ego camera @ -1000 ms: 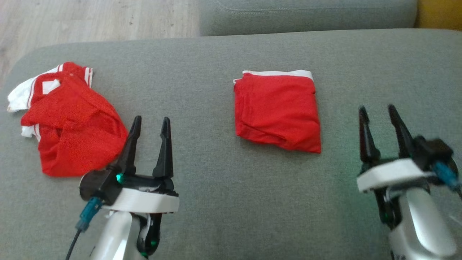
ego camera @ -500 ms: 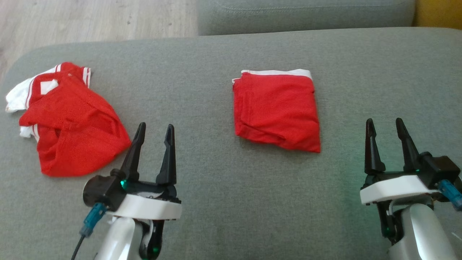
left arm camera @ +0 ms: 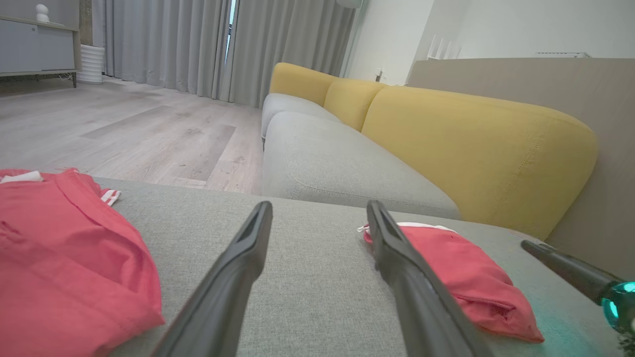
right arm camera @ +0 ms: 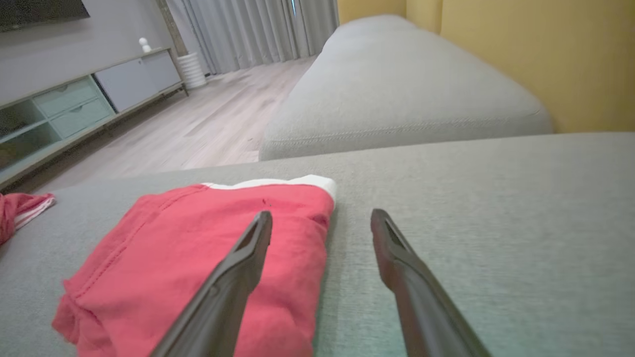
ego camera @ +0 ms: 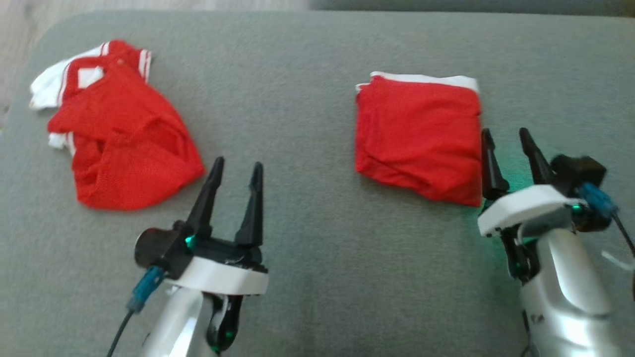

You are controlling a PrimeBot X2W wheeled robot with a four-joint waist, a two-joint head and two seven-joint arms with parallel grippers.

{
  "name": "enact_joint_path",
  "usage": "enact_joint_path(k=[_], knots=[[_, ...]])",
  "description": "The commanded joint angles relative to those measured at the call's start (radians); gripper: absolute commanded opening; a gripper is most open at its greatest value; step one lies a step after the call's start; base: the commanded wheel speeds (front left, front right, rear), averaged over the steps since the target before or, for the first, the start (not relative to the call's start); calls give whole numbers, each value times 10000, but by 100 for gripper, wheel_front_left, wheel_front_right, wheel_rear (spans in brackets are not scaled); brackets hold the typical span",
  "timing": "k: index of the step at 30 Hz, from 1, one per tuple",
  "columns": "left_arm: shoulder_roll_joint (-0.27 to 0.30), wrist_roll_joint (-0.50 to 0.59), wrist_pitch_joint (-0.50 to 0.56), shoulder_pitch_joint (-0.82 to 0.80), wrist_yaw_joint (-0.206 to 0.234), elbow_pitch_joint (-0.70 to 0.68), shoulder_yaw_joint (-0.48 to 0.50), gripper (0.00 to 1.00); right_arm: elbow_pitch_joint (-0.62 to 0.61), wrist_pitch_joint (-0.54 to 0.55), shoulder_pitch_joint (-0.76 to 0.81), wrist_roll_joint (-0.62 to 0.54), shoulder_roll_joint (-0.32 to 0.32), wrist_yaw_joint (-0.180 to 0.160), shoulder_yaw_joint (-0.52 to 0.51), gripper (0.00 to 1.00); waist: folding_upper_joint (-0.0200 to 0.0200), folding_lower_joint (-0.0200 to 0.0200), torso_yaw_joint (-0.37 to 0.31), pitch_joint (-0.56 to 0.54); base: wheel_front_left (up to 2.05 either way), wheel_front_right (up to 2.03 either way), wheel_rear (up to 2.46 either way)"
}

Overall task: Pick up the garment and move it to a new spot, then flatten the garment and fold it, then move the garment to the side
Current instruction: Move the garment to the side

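Stood probably at last step: moving folded red garment (ego camera: 418, 136) aside. Held left gripper (ego camera: 238, 162) and right gripper (ego camera: 504, 133) released. Needed a grasp on its edge.

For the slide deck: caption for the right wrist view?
Open right tool at the edge of a folded red garment on a grey sofa.

Left gripper (ego camera: 238, 162) & right gripper (ego camera: 504, 131): each 2 long tapered matt-black fingers (ego camera: 203, 208) on a black base (ego camera: 223, 248) w/ green LED (ego camera: 189, 241), atop white oval plastic wrist collar (ego camera: 218, 280). Teal-blue cable plug (ego camera: 145, 292) w/ black lead (ego camera: 111, 342) beside collar; glossy silver forearm (ego camera: 173, 322) below collar.
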Motion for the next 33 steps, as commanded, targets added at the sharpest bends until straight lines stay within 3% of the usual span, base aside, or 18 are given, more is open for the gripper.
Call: enact_joint_path(k=[1, 12, 13, 14, 15, 16, 27, 33], knots=[[68, -59, -51, -440, -56, -266, 154, 100, 39, 85, -388, -34, -15, -7, 298, 100, 0, -2, 310, 274, 0, 0, 0], [68, -270, -51, -741, -57, -181, 57, 100, 3751, 598, -1894, 262, -15, -7, 528, 100, 0, -2, 953, 669, 0, 0, 0], [68, -263, -51, -732, -57, -176, 72, 100, 3934, 543, -1974, 193, -15, -7, 633, 86, 0, -2, 949, 671, 0, 0, 0], [68, -263, -51, -732, -57, -176, 72, 100, 3934, 543, -1974, 193, -15, -7, 633, 86, 0, -2, 949, 671, 0, 0, 0], [68, -250, -51, -716, -57, -168, 91, 100, 4079, 446, -2050, 81, -15, -7, 704, 25, 0, -2, 934, 666, 0, 0, 0], [68, -235, -51, -700, -57, -155, 112, 100, 4202, 335, -2126, -36, -15, -7, 725, 0, 0, -2, 909, 653, 0, 0, 0], [68, -160, -51, -653, -57, -209, 341, 100, 4184, -418, -2702, -2472, -64, -7, 217, 0, 0, -2, 133, 334, 0, 0, 0], [68, -190, -51, -694, -57, -286, 376, 100, 3770, 30, -2684, -3308, -1263, -7, 421, 0, 0, -2, -205, 353, 0, 0, 0]])
